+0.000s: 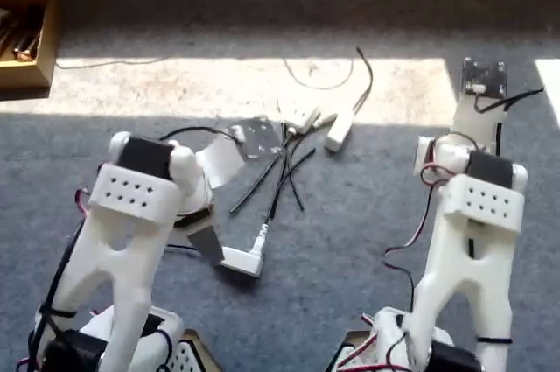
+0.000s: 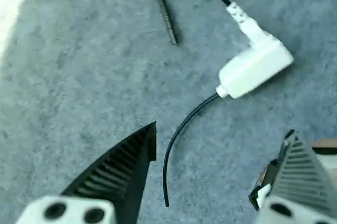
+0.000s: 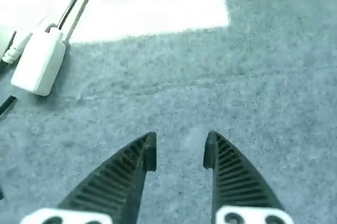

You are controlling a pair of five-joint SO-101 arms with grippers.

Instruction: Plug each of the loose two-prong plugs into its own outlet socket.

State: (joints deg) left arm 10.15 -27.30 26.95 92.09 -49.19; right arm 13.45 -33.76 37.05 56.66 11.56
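A white plug block (image 2: 255, 68) with a cable at each end lies on the grey carpet. In the left wrist view my left gripper (image 2: 221, 130) is open wide just short of it, with a thin black cable end (image 2: 168, 171) between the fingers. The high view shows this block (image 1: 241, 260) beside the left gripper (image 1: 208, 245). Another white socket block (image 3: 39, 66) lies at the edge of the sunlit patch, well off to one side of my right gripper (image 3: 180, 137), which is open over bare carpet. Two white pieces (image 1: 339, 131) (image 1: 306, 118) and tangled black cables (image 1: 280, 171) lie mid-floor.
A wooden box (image 1: 26, 39) stands at the far left by the wall. A bright sunlit band (image 1: 175, 83) crosses the carpet beyond the cables. The right arm (image 1: 472, 188) stands upright at the right. A black cable (image 2: 160, 5) lies beyond the left gripper.
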